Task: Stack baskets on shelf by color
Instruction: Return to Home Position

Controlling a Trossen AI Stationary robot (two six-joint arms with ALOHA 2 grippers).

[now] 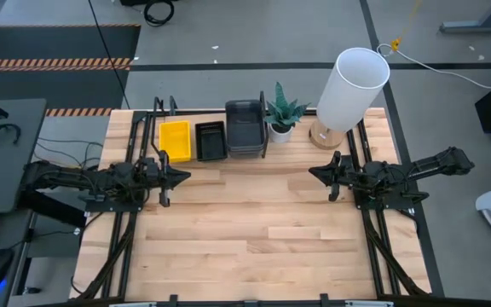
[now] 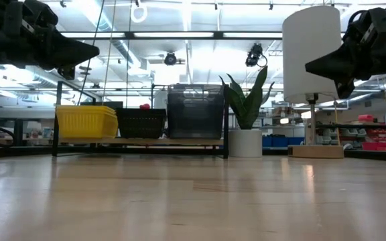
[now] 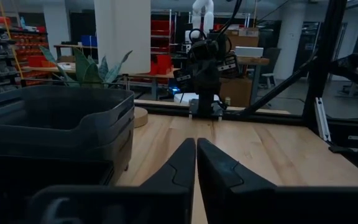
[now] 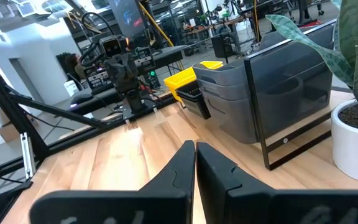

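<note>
The shelf (image 1: pixel 216 158) stands at the table's far edge, left of centre. On it sit three stacks, side by side: yellow baskets (image 1: pixel 175 139) at the left, black mesh baskets (image 1: pixel 210 141) in the middle, dark grey baskets (image 1: pixel 245 126) at the right. They show in the low view too: yellow (image 2: pixel 86 122), black (image 2: pixel 141 122), grey (image 2: pixel 195 110). My left gripper (image 1: pixel 186 177) is shut and empty, held above the table just in front of the shelf's left end. My right gripper (image 1: pixel 312 171) is shut and empty, above the table right of centre.
A potted plant (image 1: pixel 282 113) stands right of the shelf. A white cylindrical lamp (image 1: pixel 351 88) on a round wooden base stands at the far right. Black frame rails (image 1: pixel 373 230) run along the table's left and right sides. Bare wood lies between the arms and toward the near edge.
</note>
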